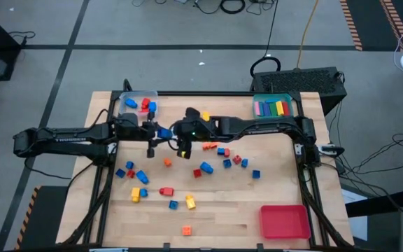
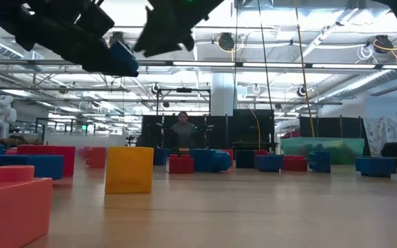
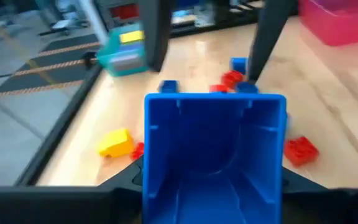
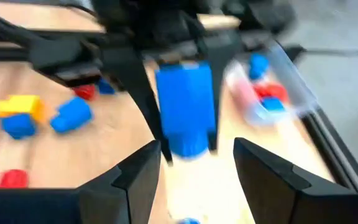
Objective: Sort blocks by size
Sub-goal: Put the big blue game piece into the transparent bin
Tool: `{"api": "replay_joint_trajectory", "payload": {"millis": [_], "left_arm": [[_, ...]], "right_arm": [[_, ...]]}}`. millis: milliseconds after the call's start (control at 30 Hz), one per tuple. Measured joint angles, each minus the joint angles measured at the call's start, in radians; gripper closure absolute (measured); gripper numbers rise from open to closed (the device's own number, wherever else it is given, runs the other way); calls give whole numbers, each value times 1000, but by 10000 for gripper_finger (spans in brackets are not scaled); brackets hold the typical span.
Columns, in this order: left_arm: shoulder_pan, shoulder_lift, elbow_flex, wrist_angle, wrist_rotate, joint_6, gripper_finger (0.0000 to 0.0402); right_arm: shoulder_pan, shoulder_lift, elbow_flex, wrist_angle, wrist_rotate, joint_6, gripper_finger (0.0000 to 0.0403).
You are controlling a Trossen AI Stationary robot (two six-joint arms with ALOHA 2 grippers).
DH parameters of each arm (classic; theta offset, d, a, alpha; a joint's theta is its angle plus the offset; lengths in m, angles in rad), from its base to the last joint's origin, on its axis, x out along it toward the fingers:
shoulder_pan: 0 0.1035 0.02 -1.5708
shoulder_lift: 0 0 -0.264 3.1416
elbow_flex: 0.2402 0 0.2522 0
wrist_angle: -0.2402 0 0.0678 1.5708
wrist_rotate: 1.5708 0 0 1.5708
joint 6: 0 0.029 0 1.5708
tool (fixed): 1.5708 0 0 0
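Left wrist view shows the left gripper (image 3: 213, 180) clamped on a blue brick (image 3: 215, 155), whose hollow underside faces the camera; the fingers press against its two outer side walls. In the high view this brick (image 1: 164, 131) hangs above the back left part of the table, between the two arms and just beside the clear tray (image 1: 126, 98).

The right gripper (image 4: 197, 165) faces the same brick (image 4: 185, 109) with its fingers spread apart and nothing between them, so it appears to have let go or not yet taken hold.

Handling judgement: the brick is likely light, rigid moulded plastic with smooth, somewhat slippery walls. A grip across two flat parallel side walls, near mid-height, should hold best; pinching over the studs or at a corner risks the brick twisting out.

Remaining blocks (image 1: 206, 168) lie scattered over the table, long bars sit in the teal tray (image 1: 276, 106), and the red tray (image 1: 285, 221) stands apart.
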Motion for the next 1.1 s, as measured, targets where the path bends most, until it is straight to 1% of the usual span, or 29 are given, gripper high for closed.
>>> {"api": "replay_joint_trajectory", "payload": {"millis": [100,167,233,300,467,633,767,833,933,1100], "left_arm": [[11,-5,0,5,-129,-32,262],[37,-5,1,3,-215,-58,261],[75,-7,1,-8,-279,-103,261],[125,-7,-1,-10,-321,-159,261],[284,-7,-47,-10,-431,-260,261],[469,-6,-118,29,-434,-314,260],[585,-6,-151,47,-361,-373,260],[623,-3,-161,45,-336,-399,260],[663,13,-163,48,-337,-430,260],[696,55,-164,87,-327,-454,255]], "right_arm": [[0,-8,-1,-84,112,53,200],[-2,-10,-2,-111,153,84,200],[-5,-11,-2,-140,166,107,200],[-5,-7,-2,-150,167,119,200],[2,-5,-2,-165,166,121,200],[7,-5,-2,-165,166,121,200],[9,-5,-2,-160,166,126,200],[9,-5,-2,-157,166,134,200],[9,-5,-2,-153,166,146,200],[14,-5,-2,-146,166,155,200]]}}
